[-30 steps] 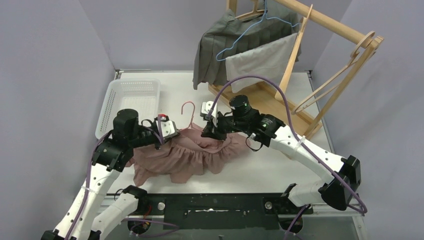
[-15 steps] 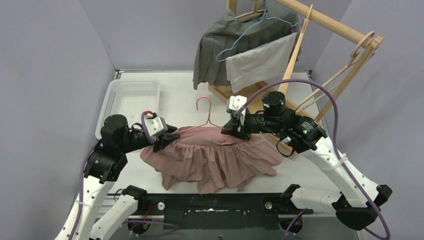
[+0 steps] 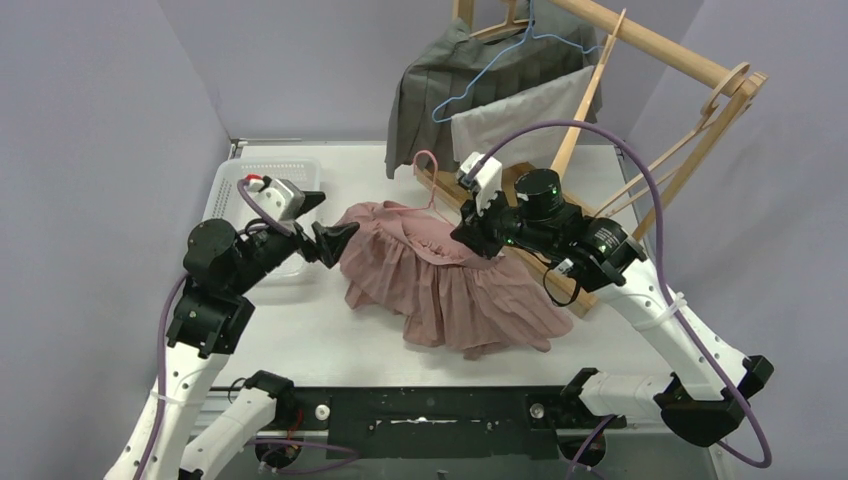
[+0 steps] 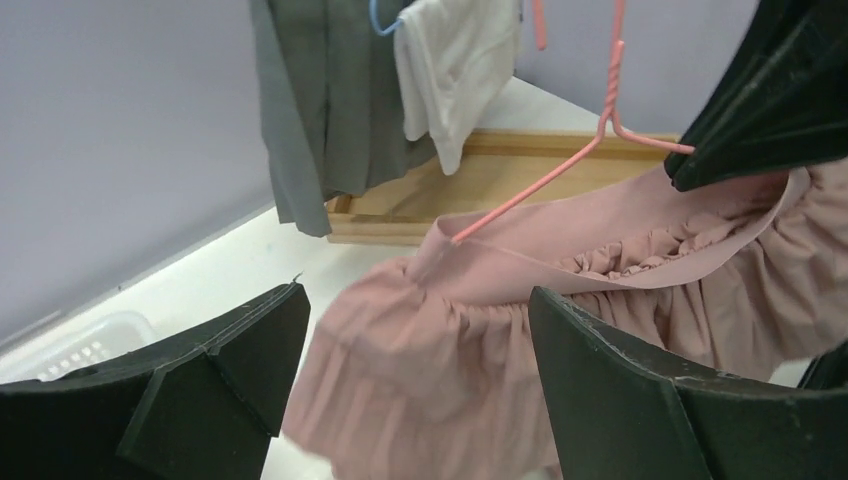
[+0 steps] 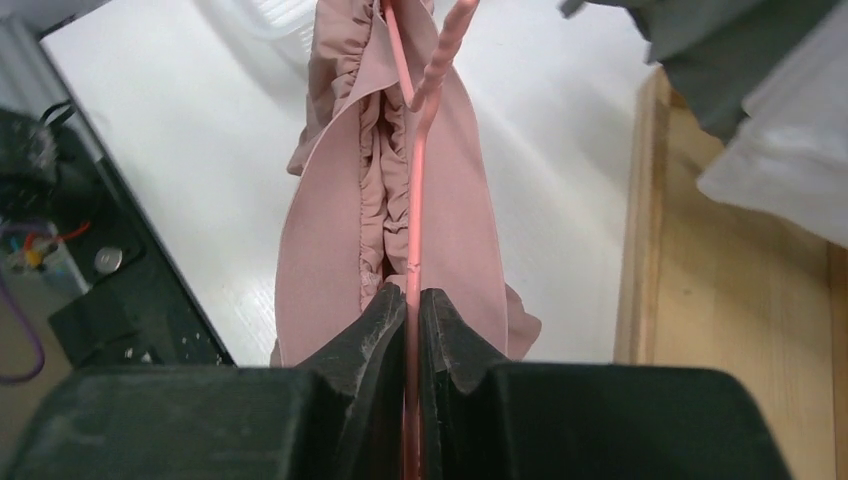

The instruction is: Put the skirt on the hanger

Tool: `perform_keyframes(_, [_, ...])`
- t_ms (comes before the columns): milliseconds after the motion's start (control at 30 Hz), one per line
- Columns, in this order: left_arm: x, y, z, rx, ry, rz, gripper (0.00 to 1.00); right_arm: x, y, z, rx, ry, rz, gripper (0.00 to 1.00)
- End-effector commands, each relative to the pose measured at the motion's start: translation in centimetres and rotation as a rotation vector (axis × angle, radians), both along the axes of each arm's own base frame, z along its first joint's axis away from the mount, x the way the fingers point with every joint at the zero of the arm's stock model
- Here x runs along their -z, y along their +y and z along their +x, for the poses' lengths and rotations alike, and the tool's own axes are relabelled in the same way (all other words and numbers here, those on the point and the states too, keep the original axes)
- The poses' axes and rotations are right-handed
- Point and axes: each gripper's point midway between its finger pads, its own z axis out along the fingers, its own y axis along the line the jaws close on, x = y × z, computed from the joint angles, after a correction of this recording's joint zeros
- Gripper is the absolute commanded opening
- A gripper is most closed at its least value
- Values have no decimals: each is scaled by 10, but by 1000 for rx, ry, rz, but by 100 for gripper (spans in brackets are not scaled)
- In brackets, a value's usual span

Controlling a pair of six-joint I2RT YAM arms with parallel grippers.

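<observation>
The pink ruffled skirt (image 3: 445,285) hangs by its waistband on the thin pink wire hanger (image 3: 431,170), lifted and tilted over the middle of the table. My right gripper (image 3: 468,237) is shut on the hanger's wire (image 5: 413,215), close to where the waistband (image 5: 330,230) wraps it. My left gripper (image 3: 322,224) stands wide open just left of the skirt's left end, and nothing is between its fingers (image 4: 235,355). In the left wrist view the skirt (image 4: 450,350) lies beyond the open jaws, with the hanger's arm (image 4: 540,190) running into the waistband.
A white plastic basket (image 3: 232,182) sits at the back left, partly behind the left arm. A wooden clothes rack (image 3: 650,45) stands at the back right, carrying a grey pleated skirt (image 3: 435,90), a pale cloth (image 3: 515,120) on a blue hanger and bare wooden hangers (image 3: 680,150).
The right gripper has carried the hanger and skirt up and back toward the rack. The left gripper has opened, let go of the skirt's left end, and drawn away to the back left.
</observation>
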Motion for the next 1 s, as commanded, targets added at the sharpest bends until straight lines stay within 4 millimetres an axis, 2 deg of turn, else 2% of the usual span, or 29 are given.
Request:
perform_keyframes(0, [-29, 14, 12, -131, 67, -152, 82, -70, -26, 27, 311, -100, 206, 0])
perform_keyframes(133, [-16, 17, 16, -161, 101, -163, 83, -70, -41, 15, 366, -40, 216, 0])
perform_keyframes(267, [-9, 21, 18, -190, 91, -171, 85, -71, -70, 11, 527, 13, 220, 0])
perform_keyframes(533, [5, 26, 28, -235, 101, -139, 85, -128, -133, 8, 824, -48, 319, 0])
perform_keyframes(667, [14, 30, 34, -263, 116, -115, 85, -138, -154, 8, 934, -62, 322, 0])
perform_keyframes(800, [22, 30, 36, -271, 131, -102, 85, -152, -183, 11, 1096, -116, 362, 0])
perform_keyframes(900, [26, 30, 37, -271, 133, -99, 85, -163, -193, 18, 1172, -154, 377, 0])
perform_keyframes(967, [29, 30, 38, -272, 136, -96, 85, -162, -194, 28, 1226, -175, 344, 0])
